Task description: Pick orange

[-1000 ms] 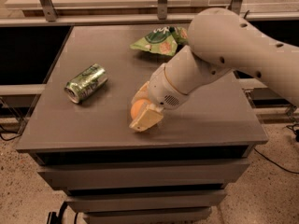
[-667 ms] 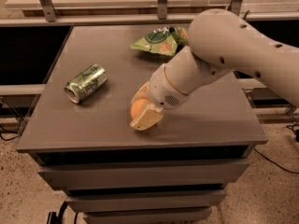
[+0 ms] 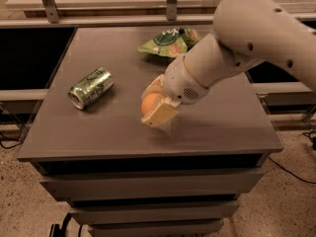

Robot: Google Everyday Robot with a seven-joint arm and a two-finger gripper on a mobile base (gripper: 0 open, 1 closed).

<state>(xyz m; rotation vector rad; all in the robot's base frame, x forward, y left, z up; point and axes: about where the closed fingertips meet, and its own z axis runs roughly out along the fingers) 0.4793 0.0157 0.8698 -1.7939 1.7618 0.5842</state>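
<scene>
The orange (image 3: pixel 149 103) is round and sits between the cream fingers of my gripper (image 3: pixel 155 108), near the middle of the grey table (image 3: pixel 89 132). The gripper is shut on the orange and holds it just above the tabletop, with a small shadow beneath. Only the orange's left side shows; a finger (image 3: pixel 160 114) covers the rest. My white arm (image 3: pixel 232 53) reaches in from the upper right.
A green can (image 3: pixel 91 88) lies on its side to the left of the gripper. A green snack bag (image 3: pixel 170 42) lies at the back of the table, partly behind the arm. Metal rails run behind the table. Drawers are below its front edge.
The gripper has risen slightly with the orange in it. The can and the bag have not moved.
</scene>
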